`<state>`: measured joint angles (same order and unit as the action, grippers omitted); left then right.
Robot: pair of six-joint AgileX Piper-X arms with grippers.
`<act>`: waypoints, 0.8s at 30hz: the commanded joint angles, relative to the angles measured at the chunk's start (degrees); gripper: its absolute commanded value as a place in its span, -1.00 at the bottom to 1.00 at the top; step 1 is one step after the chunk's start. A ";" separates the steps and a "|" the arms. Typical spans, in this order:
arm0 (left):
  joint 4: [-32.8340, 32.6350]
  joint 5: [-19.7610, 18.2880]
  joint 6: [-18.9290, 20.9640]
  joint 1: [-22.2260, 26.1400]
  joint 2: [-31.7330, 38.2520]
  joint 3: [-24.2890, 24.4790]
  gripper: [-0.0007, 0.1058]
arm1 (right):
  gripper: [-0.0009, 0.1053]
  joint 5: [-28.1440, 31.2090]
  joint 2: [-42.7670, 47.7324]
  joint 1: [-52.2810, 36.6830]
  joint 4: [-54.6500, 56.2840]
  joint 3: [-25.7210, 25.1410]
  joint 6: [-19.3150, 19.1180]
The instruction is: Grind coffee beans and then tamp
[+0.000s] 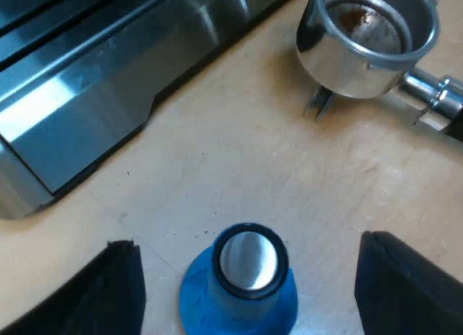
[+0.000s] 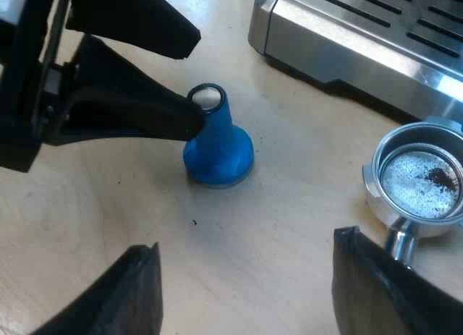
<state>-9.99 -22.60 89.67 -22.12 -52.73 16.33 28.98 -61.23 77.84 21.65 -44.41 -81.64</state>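
- Your left gripper stands wide open astride the upright blue tamper, holding nothing. If it closes off-centre on the tapered neck, it could tip the tamper or squeeze it out.
- The metal holder lies loose on the table, apart from the tamper, with only traces of grounds in it. Tamping now looks premature.
- Your right gripper hangs open and empty near the holder.
- The machine sits close by but leaves room for a straight lift.

We log our left gripper: two matte black fingers, broad wedges with straight edges. Our right gripper matches: black, wedge-shaped. Left gripper's frame is black and angular.
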 commanded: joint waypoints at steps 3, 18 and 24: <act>3.96 -0.17 0.54 -0.40 -3.37 0.16 0.19 | 0.03 -0.13 -0.01 -0.26 -0.48 -0.07 -0.44; 9.07 -0.31 0.54 -0.40 -10.98 0.16 0.19 | 0.03 -0.13 -0.01 -0.26 -0.48 -0.07 -0.44; 10.41 -1.26 0.54 -0.40 -12.44 0.16 0.12 | 0.03 -0.13 -0.01 -0.26 -0.48 -0.07 -0.44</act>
<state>-0.94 -23.26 89.67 -22.12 -65.04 16.33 28.98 -61.23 77.84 21.65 -44.41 -81.64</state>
